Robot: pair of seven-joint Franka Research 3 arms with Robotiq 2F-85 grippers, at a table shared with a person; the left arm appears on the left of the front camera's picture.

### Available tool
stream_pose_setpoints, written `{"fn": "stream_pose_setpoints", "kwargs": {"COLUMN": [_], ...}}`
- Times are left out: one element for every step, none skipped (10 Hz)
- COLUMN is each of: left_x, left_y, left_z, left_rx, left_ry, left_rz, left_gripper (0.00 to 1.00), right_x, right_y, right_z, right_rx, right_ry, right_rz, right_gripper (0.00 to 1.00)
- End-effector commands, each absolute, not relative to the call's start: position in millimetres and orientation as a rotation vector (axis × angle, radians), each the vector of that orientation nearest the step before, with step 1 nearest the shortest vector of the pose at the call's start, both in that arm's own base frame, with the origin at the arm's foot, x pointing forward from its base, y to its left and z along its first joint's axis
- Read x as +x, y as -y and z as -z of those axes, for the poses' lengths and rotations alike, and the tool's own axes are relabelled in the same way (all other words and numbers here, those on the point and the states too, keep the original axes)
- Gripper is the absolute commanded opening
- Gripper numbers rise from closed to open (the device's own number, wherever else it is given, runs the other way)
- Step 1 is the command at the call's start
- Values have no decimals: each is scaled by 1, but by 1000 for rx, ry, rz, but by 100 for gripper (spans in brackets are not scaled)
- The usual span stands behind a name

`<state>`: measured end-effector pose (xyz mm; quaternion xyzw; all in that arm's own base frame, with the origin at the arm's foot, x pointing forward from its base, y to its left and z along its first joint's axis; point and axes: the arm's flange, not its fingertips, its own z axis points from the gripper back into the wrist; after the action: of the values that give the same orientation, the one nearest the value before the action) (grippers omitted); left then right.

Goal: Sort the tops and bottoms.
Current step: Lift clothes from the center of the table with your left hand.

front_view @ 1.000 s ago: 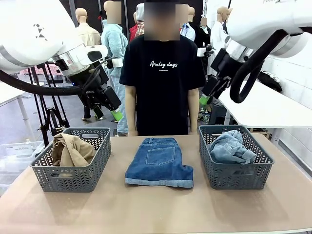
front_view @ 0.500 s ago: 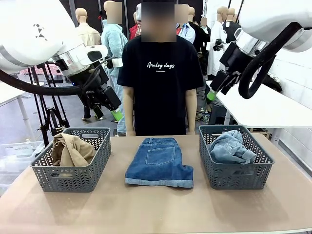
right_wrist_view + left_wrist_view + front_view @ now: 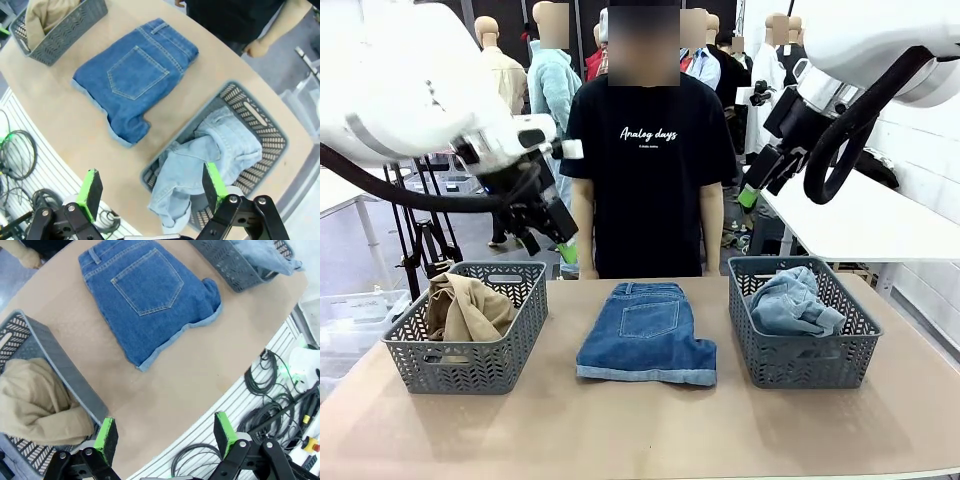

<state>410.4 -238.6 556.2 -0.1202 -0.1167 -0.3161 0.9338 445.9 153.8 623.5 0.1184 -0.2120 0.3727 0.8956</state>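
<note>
The denim shorts [image 3: 646, 332] lie flat for picking, flanked by a basketed tan top [image 3: 465, 308] and pale jeans [image 3: 793, 302]. The left gripper [image 3: 165, 437] and right gripper [image 3: 151, 187] hover above the table, jaws apart and empty.

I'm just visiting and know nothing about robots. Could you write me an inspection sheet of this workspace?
Surface: tan table, smooth and level.
Job's things: dark denim shorts flat between the baskets, back pocket up; beige top in left basket; pale denim in right basket.
Clutter: nothing seen.
Pincers: left pincer and right pincer open, empty, above the table.
Cables: black coils on a white slatted panel by the table's near edge.
Surroundings: person in black T-shirt at the far side.
</note>
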Motion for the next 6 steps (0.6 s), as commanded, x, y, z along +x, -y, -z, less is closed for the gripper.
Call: {"fn": "stream_pose_setpoints", "kwargs": {"left_x": [441,452,460,466,464,457], "left_y": [250,255,261,270,284,286], "left_z": [-512,-491,-473,-458,-455,-467], "left_rx": [-211,-216,-228,-236,-223,-174], "left_ry": [185,154,127,103,91,88], "left_rz": [599,596,585,594,616,624], "left_gripper": [100,100,100,100,100,100], "right_x": [448,448,448,448,448,448], "right_y": [-155,-155,-155,-155,-155,-155], "right_z": [-623,-623,-623,-623,-623,-623], "right_rx": [242,242,242,242,242,242], "right_ry": [443,443,443,443,443,443], "right_rz": [-772,-772,-772,-772,-772,-772], "right_gripper": [100,100,100,100,100,100]}}
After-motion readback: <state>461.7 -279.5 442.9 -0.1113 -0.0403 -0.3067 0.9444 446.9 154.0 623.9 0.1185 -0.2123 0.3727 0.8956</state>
